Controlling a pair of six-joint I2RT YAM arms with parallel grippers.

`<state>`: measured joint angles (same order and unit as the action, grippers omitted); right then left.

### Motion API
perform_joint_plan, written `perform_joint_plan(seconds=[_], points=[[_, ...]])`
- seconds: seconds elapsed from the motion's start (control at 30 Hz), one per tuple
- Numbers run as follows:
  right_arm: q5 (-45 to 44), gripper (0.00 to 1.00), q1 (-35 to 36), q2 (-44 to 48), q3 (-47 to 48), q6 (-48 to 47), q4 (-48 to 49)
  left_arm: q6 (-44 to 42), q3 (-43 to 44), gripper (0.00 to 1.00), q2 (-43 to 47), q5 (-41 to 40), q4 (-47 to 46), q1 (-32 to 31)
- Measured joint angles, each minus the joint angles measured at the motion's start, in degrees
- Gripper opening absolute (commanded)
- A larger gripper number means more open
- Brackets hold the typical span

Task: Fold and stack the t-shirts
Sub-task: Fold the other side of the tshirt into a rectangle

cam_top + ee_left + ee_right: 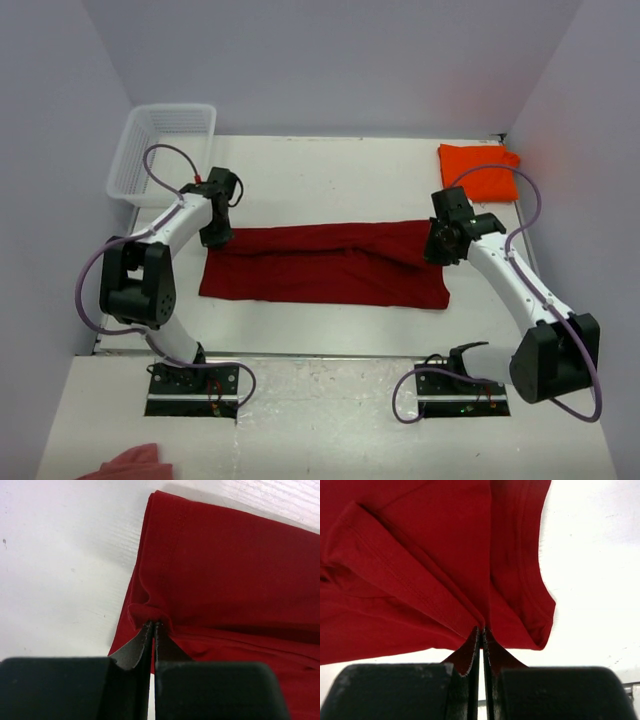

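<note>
A dark red t-shirt (325, 265) lies stretched as a long band across the middle of the white worktop (330, 175). The left gripper (152, 626) has its jaws clenched on a pinch of cloth at the shirt's left end. The right gripper (481, 630) has its jaws clamped on a fold at the right end. A folded orange t-shirt (479, 171) sits in the far right corner, apart from the red one. A white mesh basket (160, 150) stands at the far left.

A white mesh basket (160, 150) sits at the white table's (330, 175) far left corner. Past the table's near left corner lies what seems a pink cloth (135, 463).
</note>
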<state>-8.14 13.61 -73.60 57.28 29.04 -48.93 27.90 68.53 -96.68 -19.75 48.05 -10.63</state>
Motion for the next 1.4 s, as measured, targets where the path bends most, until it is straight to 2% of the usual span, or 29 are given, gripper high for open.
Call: perform_joint_plan(seconds=[0.1, 0.13, 0.2, 0.23, 0.3, 0.33, 0.37, 0.5, 0.57, 0.6, 0.67, 0.7, 0.73, 0.9, 1.03, 1.17, 1.4], points=[[-0.4, 0.09, 0.4, 3.2, -0.1, 1.3, -0.4, 0.5, -0.8, 0.03, 1.2, 0.0, 0.1, -0.1], [-0.4, 0.12, 0.7, 4.5, -0.3, 1.7, -0.6, 0.7, -1.0, 0.08, 1.8, 0.0, 0.5, -0.1], [-0.5, 0.16, 1.5, 6.6, -0.5, 2.5, -1.2, 1.3, -1.1, 0.28, 2.9, 0.0, 0.9, -0.2], [-0.7, 0.29, 2.0, 7.5, -0.6, 3.0, -1.4, 1.5, -1.1, 0.38, 3.5, -0.1, 1.1, -0.3], [-1.2, 0.42, 3.5, 9.6, -1.1, 4.0, -2.0, 2.5, -1.4, 0.46, 5.4, -0.5, 1.5, -0.8], [-1.3, 0.56, 4.2, 10.8, -1.4, 4.3, -2.3, 3.0, -1.6, 0.52, 6.6, -0.6, 1.8, -1.1], [-1.3, 0.61, 4.9, 12.2, -1.7, 4.8, -2.8, 3.2, -1.8, 0.54, 7.8, -0.7, 2.1, -1.4], [-1.5, 0.64, 6.2, 17.1, -2.4, 5.0, -3.3, 4.2, -1.9, 0.54, 11.3, -0.9, 3.3, -2.2], [-1.7, 0.64, 6.2, 17.4, -2.3, 4.5, -3.0, 4.5, -1.6, 0.51, 11.4, -1.3, 4.0, -2.6], [-1.7, 0.63, 6.2, 16.5, -1.7, 4.1, -3.0, 4.6, -1.1, 0.45, 11.0, -1.8, 4.4, -3.0], [-1.6, 0.63, 6.2, 12.3, 1.2, 3.4, -3.0, 4.6, 0.3, 0.24, 9.8, -1.7, 4.3, -3.8], [-1.4, 0.62, 6.2, 9.4, 3.3, 2.9, -2.2, 4.4, 1.5, 0.08, 8.7, -1.5, 4.3, -4.1], [-1.2, 0.61, 6.2, 6.0, 5.2, 2.4, -0.9, 4.2, 3.0, 0.0, 7.1, -0.9, 4.0, -4.4], [2.8, 0.52, 6.2, -14.3, 16.7, 0.0, 3.9, 2.7, 10.6, 0.0, -3.4, 3.7, 2.2, -4.9], [5.7, 0.52, 6.2, -26.1, 22.1, -1.4, 7.1, 1.7, 11.8, 0.0, -8.0, 5.7, 1.4, -4.9], [8.5, 0.49, 6.2, -30.7, 22.5, -2.1, 7.6, 0.7, 13.4, 0.0, -8.5, 6.4, 1.8, -4.9], [10.5, 0.45, 6.2, -31.5, 22.2, -2.5, 9.6, -0.3, 15.1, 0.0, -8.5, 6.6, 1.6, -4.9]])
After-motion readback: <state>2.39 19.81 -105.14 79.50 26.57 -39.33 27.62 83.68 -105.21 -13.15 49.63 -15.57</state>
